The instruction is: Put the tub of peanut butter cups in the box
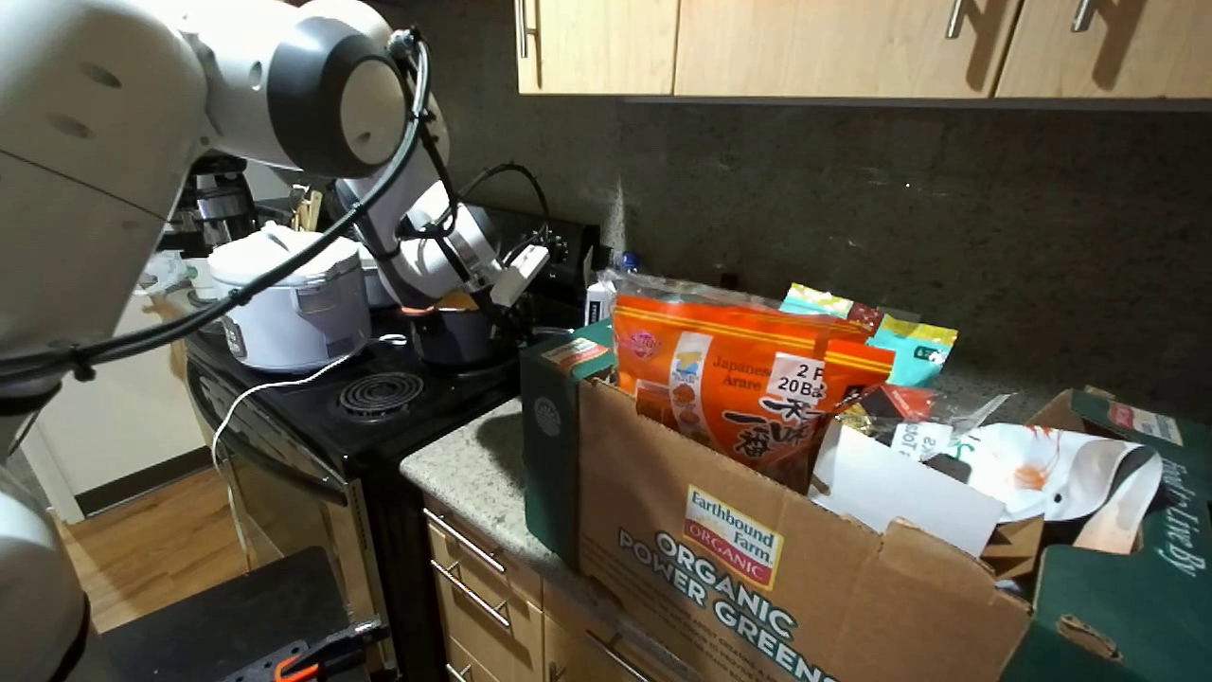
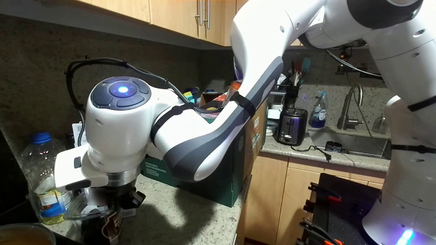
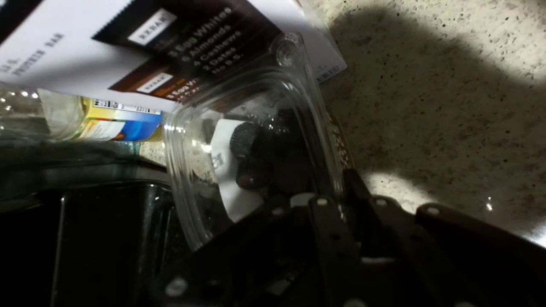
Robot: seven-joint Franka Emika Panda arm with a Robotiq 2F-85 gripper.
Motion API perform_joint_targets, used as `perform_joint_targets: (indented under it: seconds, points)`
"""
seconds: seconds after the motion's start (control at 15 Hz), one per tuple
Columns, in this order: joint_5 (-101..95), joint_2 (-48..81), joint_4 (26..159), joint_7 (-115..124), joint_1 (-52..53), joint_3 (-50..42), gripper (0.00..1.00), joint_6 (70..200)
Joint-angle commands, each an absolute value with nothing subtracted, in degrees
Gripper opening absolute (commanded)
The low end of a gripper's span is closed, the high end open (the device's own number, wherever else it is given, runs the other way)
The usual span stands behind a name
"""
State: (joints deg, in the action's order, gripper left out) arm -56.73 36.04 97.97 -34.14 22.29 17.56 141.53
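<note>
The clear plastic tub (image 3: pixel 172 149) is below my gripper in the wrist view, with its open top facing the camera and dark contents inside. It also shows at the bottom of an exterior view (image 2: pixel 93 228), with a brown label. My gripper (image 3: pixel 337 183) is shut on the tub's rim, one finger inside the wall and one outside; its fingertips are dark. It points down in an exterior view (image 2: pixel 114 206). The large brown and green cardboard box (image 1: pixel 653 493) stands on the counter, apart from the gripper, and its green end shows in an exterior view (image 2: pixel 218 180).
A large orange snack bag (image 1: pixel 729 369) and other packages fill the box and stick out above it. An oil bottle (image 2: pixel 51 190), a white protein bar carton (image 3: pixel 85 55) and a pot (image 1: pixel 459 336) are near the tub. A rice cooker (image 1: pixel 294 313) stands on the stove. Cabinets (image 1: pixel 833 47) hang above.
</note>
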Motion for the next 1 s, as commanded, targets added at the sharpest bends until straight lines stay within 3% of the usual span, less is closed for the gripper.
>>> perform_joint_targets:
  seconds: [0.0,0.93]
  points:
    - [-54.7,35.0,97.6,-35.8,22.9,17.6,0.03,138.1]
    - [-49.8,28.3,103.6,-34.4,22.6,19.3,0.03,137.5]
